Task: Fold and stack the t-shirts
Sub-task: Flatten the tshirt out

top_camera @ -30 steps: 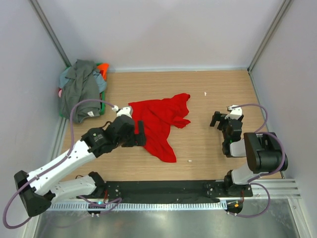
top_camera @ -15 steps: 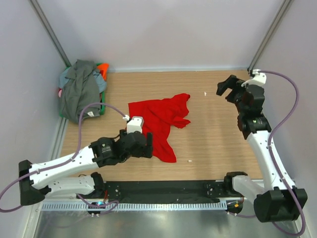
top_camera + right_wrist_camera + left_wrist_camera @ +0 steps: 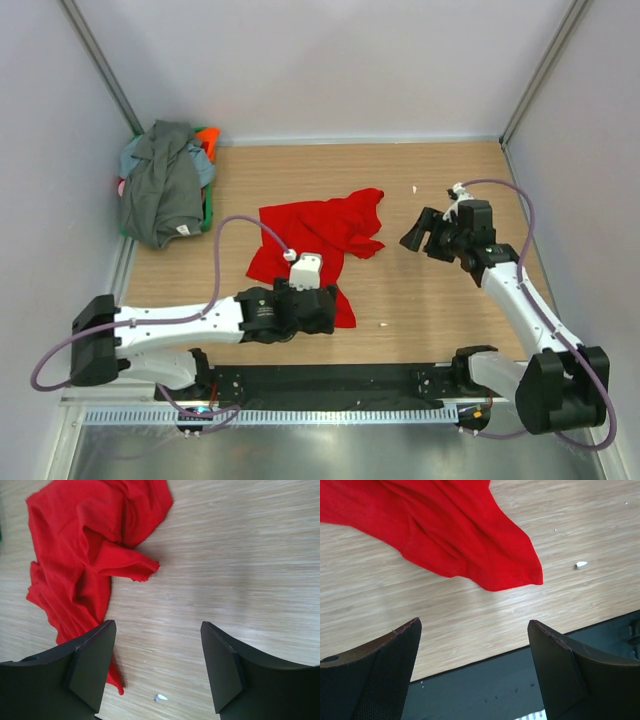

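The red shirt [image 3: 320,232] lies in the middle of the table [image 3: 450,170]. Bare wood runs round it, widest on the right. A pile of shirts [image 3: 160,190] fills the far left corner. Walls [image 3: 330,70] shut in three sides. The left arm [image 3: 180,320] lies low across the near left, and the right arm [image 3: 515,290] hangs over the right side.

The red shirt [image 3: 320,230] is soft matt cloth, creased into loose folds. The tabletop [image 3: 300,170] is pale wood grain, smooth, with a faint sheen. The left claw [image 3: 474,625] has matt black plastic fingers [image 3: 385,675], one faced with a fine mesh texture; those of the right claw [image 3: 157,627] look smoother. At upper left, the shirt pile [image 3: 160,190] is dull cloth. Along the bottom edge runs a ribbed metal rail [image 3: 330,416].
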{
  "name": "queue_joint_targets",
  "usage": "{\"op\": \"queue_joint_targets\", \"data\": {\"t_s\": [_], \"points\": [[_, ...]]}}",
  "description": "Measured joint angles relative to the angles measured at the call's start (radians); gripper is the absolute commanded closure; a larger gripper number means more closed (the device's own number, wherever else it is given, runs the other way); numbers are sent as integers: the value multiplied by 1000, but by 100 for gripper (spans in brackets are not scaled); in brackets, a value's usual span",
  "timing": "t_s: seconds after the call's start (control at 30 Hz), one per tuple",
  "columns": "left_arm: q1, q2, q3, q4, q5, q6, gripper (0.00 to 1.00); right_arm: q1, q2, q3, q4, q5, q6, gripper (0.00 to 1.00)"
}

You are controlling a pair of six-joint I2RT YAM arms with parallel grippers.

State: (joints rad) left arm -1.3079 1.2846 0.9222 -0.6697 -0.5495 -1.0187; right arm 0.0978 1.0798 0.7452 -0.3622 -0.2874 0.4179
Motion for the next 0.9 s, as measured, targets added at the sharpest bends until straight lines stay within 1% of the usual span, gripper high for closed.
{"op": "queue_joint_targets", "data": {"t_s": [0.07, 0.13, 0.17, 0.27, 0.37, 0.47, 0.53, 0.63, 0.67, 0.73, 0.77, 0.83, 0.87, 0.9], "points": [[0, -67, -27, -12, -2, -24, 12, 32, 51, 0, 14, 3, 0, 25], [0, -144, -36, -70, -7, -49, 12, 69, 109, 1, 26, 18, -1, 25], [0, -167, -34, -114, -11, -63, 12, 84, 132, 2, 33, 27, -3, 25], [0, -307, -7, -274, -29, -106, 10, 127, 229, 18, 48, 58, -23, 25], [0, -458, 29, -429, -60, -146, 8, 140, 304, 40, 76, 80, -47, 21], [0, -604, 38, -547, -89, -178, 8, 142, 361, 60, 115, 95, -69, 20], [0, -673, 39, -596, -98, -183, 8, 148, 393, 76, 131, 105, -84, 20], [0, -705, 40, -643, -111, -186, 7, 167, 447, 106, 153, 114, -109, 23], [0, -703, 45, -652, -114, -186, 6, 174, 461, 116, 158, 119, -115, 25], [0, -691, 65, -665, -127, -187, 5, 194, 496, 141, 165, 132, -135, 25], [0, -686, 77, -666, -132, -184, 5, 203, 513, 155, 167, 137, -144, 29], [0, -683, 82, -667, -136, -176, 5, 214, 544, 181, 171, 147, -159, 33], [0, -682, 82, -670, -136, -173, 4, 218, 559, 193, 174, 151, -164, 40], [0, -676, 82, -671, -136, -170, 4, 221, 574, 205, 176, 153, -171, 42]]}}
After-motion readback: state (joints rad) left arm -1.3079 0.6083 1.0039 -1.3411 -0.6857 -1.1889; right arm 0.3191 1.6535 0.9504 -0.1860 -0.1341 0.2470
